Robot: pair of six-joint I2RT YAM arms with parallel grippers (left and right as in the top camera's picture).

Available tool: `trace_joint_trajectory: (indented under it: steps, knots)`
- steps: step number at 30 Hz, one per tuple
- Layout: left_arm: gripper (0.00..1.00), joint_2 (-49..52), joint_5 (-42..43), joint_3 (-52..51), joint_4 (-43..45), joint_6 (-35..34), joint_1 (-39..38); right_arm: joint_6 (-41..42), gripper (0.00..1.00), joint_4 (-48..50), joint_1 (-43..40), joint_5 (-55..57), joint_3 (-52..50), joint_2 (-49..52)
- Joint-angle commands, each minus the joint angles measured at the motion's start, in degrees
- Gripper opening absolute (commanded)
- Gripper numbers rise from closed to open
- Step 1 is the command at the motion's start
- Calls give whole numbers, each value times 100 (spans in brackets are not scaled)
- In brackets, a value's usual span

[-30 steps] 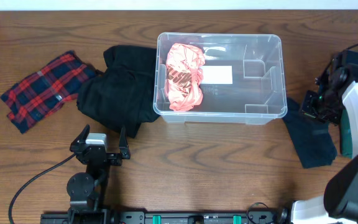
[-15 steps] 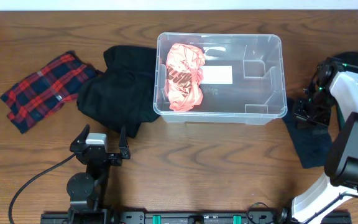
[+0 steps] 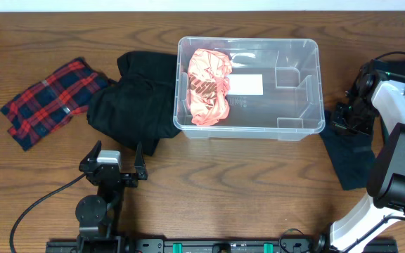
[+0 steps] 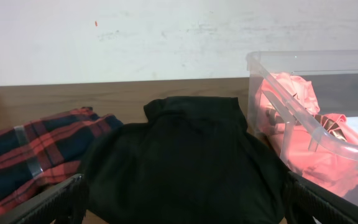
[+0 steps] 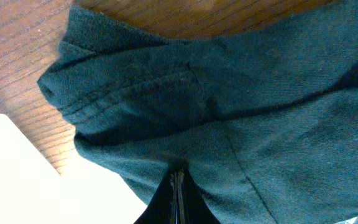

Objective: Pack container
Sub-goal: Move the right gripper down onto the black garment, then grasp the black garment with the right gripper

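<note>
The clear plastic container [image 3: 308, 67] stands at the table's middle, with a pink garment [image 3: 209, 86] in its left half and a white label [image 3: 245, 84] on its base. It also shows in the left wrist view [image 4: 328, 134]. My right gripper [image 3: 344, 119] is at the container's right side, shut on the top edge of a dark teal garment [image 3: 351, 158]; in the right wrist view the cloth [image 5: 241, 112] is pinched between the closed fingers [image 5: 166, 208]. My left gripper [image 3: 114, 160] is open and empty, raised at the front left, just in front of a black garment [image 3: 129, 105].
A red and navy plaid cloth [image 3: 51, 98] lies at the far left. The black garment [image 4: 179, 162] lies against the container's left wall. A black cable [image 3: 37, 207] runs along the front left.
My right gripper has moved slightly inward and down at the teal garment's top edge, staying shut. The left arm has not moved.
</note>
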Motion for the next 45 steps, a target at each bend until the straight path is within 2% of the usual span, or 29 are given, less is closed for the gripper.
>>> trace_joint_trajectory:
  steps: [1, 10, 17, 27, 35, 40, 45]
  knots:
    - [98, -2, 11, -149, -103, -50, 20, -35, 1, -142, -81, 2, -15, 55]
    - [98, -2, 13, -149, -103, -50, 20, -57, 1, -863, -83, -87, -13, 50]
    - [98, -2, 11, -149, -103, -50, 20, -55, 1, -592, -81, -24, -101, 50]
    - [98, -2, 11, -149, -103, -50, 20, -57, 1, 83, -81, 57, -612, 52]
    - [98, -2, 11, -149, -103, -50, 20, -55, 1, 1394, -81, 26, -586, 50]
    - [98, -2, 11, -149, -103, -52, 20, -57, 1, 2295, -81, -505, -586, 50]
    - [98, -2, 13, -149, -103, -50, 20, -59, 1, 2667, -81, -981, -546, 39]
